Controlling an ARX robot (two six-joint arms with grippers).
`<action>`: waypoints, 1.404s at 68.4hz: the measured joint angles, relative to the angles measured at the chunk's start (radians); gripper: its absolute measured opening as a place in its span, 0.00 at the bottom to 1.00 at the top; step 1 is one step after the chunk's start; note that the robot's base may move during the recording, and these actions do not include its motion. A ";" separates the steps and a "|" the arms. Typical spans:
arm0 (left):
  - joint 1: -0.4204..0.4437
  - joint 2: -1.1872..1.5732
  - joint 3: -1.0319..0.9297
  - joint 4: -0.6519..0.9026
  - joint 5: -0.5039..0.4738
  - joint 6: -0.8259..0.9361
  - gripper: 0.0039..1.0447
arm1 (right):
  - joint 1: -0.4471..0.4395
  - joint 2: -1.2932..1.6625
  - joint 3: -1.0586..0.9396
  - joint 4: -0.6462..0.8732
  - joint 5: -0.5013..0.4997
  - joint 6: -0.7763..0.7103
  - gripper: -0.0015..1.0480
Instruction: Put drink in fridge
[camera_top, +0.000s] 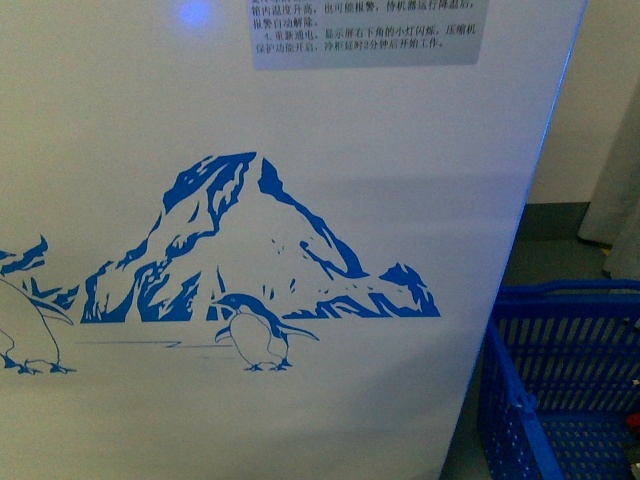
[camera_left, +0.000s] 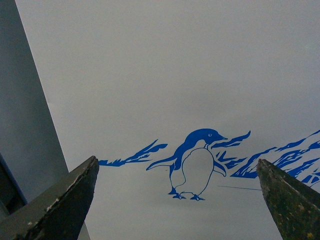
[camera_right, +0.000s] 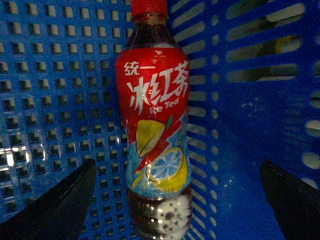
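Red-labelled drink (camera_right: 156, 125) sits in the blue basket (camera_right: 60, 75), centred ahead of your right claw (camera_right: 177, 165), fingers spread, no contact. Your left claw (camera_left: 177, 160) is spread too, facing the fridge (camera_left: 150, 65) wall.

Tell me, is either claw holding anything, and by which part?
Nothing is held. The right claw is open, not touching the iced tea bottle in the blue basket; the left claw is open and empty.
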 joint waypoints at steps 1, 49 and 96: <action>0.000 0.000 0.000 0.000 0.000 0.000 0.92 | 0.000 0.008 0.010 -0.005 0.000 0.000 0.93; 0.000 0.000 0.000 0.000 0.000 0.000 0.92 | -0.039 0.282 0.328 -0.177 0.024 0.054 0.93; 0.000 0.000 0.000 0.000 0.000 0.000 0.92 | -0.072 0.338 0.334 -0.152 0.050 0.042 0.51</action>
